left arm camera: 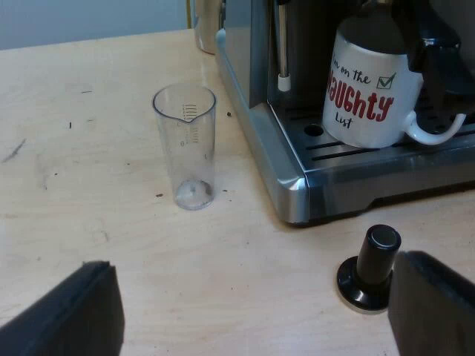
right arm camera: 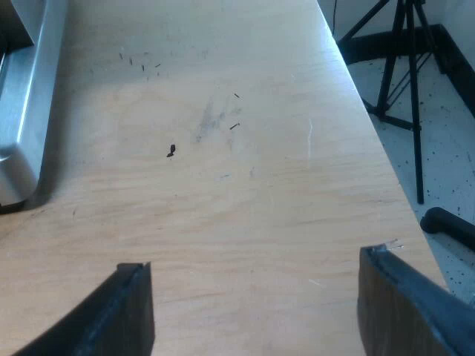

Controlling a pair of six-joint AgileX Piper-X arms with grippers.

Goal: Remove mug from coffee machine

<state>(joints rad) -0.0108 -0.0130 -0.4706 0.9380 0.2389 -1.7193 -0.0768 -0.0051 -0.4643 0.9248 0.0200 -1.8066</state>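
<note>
A clear plastic measuring glass (left arm camera: 185, 144) stands upright on the pale wooden bench (left arm camera: 89, 185), its printed scale marks too small to read, near the corner of the brushed-steel espresso machine (left arm camera: 256, 133). On the machine's slotted drip tray (left arm camera: 371, 152) sits the white mug (left arm camera: 367, 104), handle turned away from the measuring glass; its side reads "on the" in black, "NAUGHTY" in red and "List" in black, with a green tick in a box. A tamper with a black knob (left arm camera: 369, 268) stands on the bench just before the tray. The left jaws hang low over the bench facing the machine, black fingers (left arm camera: 67, 311) spread wide, holding nothing. The right jaws, fingers (right arm camera: 126, 308) likewise wide apart and empty, hover over bare bench by the machine's steel edge, a black tripod (right arm camera: 401, 81) on the floor beyond
</note>
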